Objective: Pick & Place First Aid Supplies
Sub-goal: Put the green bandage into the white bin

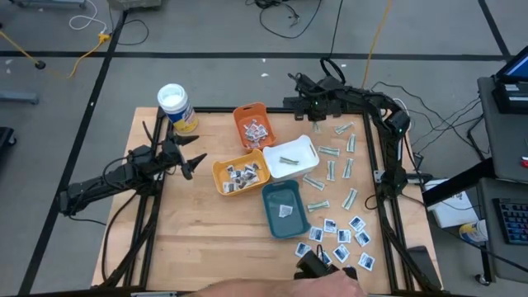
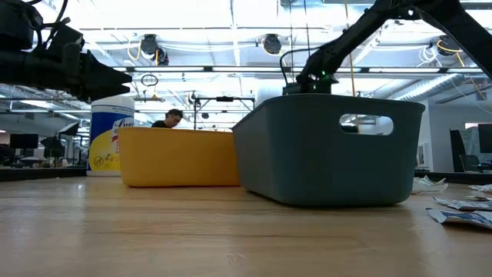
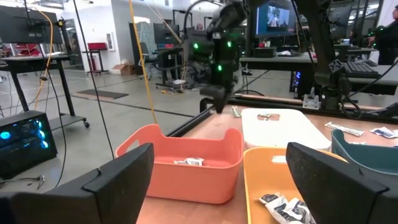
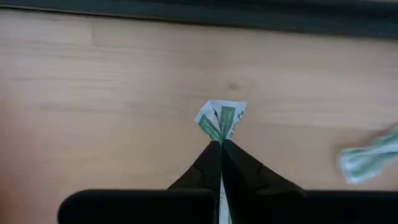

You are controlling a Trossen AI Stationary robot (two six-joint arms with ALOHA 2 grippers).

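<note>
My left gripper (image 1: 195, 161) hangs spread wide and empty over the table's left side, just beside the yellow tray (image 1: 221, 172) of dark-printed sachets (image 1: 243, 175). At the far edge, beyond the white tray (image 1: 302, 151), my right gripper (image 4: 221, 144) is pinched tight on a green-printed strip packet (image 4: 221, 119). More strips (image 1: 332, 169) and blue-printed sachets (image 1: 342, 235) lie scattered on the wood to the right.

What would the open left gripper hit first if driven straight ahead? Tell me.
Judging by its wrist view, the left gripper points over the salmon-orange tray, so it would likely pass above that tray without hitting it. The yellow-orange tray sits just beside that line; depth is uncertain.
</note>
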